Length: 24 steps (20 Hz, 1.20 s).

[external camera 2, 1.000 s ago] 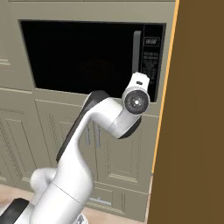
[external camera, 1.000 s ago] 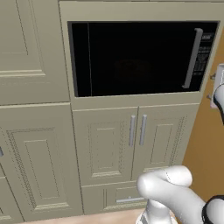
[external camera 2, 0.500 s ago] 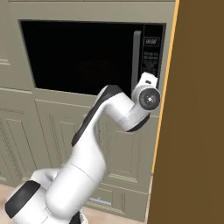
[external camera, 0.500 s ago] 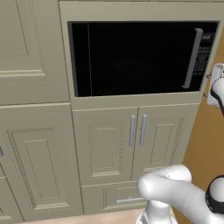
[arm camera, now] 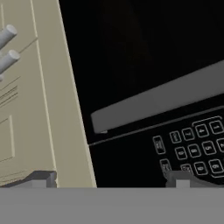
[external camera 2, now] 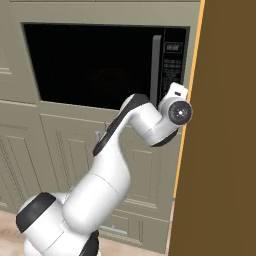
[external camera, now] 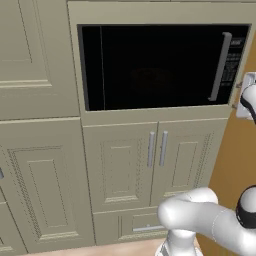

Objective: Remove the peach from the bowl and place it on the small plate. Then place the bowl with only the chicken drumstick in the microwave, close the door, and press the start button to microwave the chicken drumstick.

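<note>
Since a second ago the arm has been swinging to the right: in the right base view its wrist was already sitting at the microwave's lower right corner, and now it is standing further right, overlapping the bottom of the button panel [external camera 2: 173,62] next to the brown panel [external camera 2: 220,130] at the right. The base views themselves are not shifting, so the cabinets are staying where they were. The microwave [external camera: 155,67] is sitting in the beige cabinetry [external camera: 40,165] with its door [external camera: 150,65] closed, the dark glass flush with the frame and the grey bar handle [external camera: 220,66] standing upright by the panel. In the hand view the gripper [arm camera: 110,178] is hovering close in front of the microwave's lower right corner, its two tips standing wide apart with nothing between them; one fingertip [arm camera: 41,177] is lying over the beige frame, the other over the keypad [arm camera: 192,148]. The handle [arm camera: 157,103] is crossing that view as a slanted grey bar. Whether the bowl is sitting behind the dark glass cannot be told.
</note>
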Motion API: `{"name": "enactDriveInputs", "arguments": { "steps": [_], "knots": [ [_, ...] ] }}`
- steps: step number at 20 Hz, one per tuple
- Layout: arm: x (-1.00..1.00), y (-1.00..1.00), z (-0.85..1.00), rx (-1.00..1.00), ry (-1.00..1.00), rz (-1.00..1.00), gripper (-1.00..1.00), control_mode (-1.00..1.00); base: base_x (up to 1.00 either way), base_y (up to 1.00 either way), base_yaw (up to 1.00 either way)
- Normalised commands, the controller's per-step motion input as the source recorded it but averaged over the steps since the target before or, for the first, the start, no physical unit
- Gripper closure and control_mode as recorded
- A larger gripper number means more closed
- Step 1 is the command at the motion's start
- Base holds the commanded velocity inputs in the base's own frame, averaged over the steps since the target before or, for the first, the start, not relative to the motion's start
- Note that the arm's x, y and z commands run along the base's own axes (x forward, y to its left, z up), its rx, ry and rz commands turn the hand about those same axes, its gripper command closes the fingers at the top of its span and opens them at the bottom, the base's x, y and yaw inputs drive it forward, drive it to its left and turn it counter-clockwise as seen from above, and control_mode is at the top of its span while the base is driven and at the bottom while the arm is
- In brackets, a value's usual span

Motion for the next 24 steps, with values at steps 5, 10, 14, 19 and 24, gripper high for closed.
{"name": "enactDriveInputs", "arguments": {
  "steps": [5, 10, 14, 19, 24],
  "knots": [
    [0.25, -0.05, -0.12, 0.0, 0.0, 0.0, -1.0, -1.0, 0.0, 0.0, 0.0],
    [0.26, 0.0, -0.19, 0.0, 0.0, 0.0, -1.0, -1.0, 0.0, 0.0, 0.0],
    [0.34, 0.0, -0.03, 0.0, 0.0, 0.0, -1.0, -1.0, 0.0, 0.0, 0.0],
    [0.41, -0.03, 0.0, 0.01, 0.0, 0.0, -1.0, -1.0, 0.0, 0.0, 0.0],
    [0.2, -0.27, 0.0, 0.01, 0.0, 0.0, -1.0, -1.0, 0.0, 0.0, 0.0]
  ]
}}
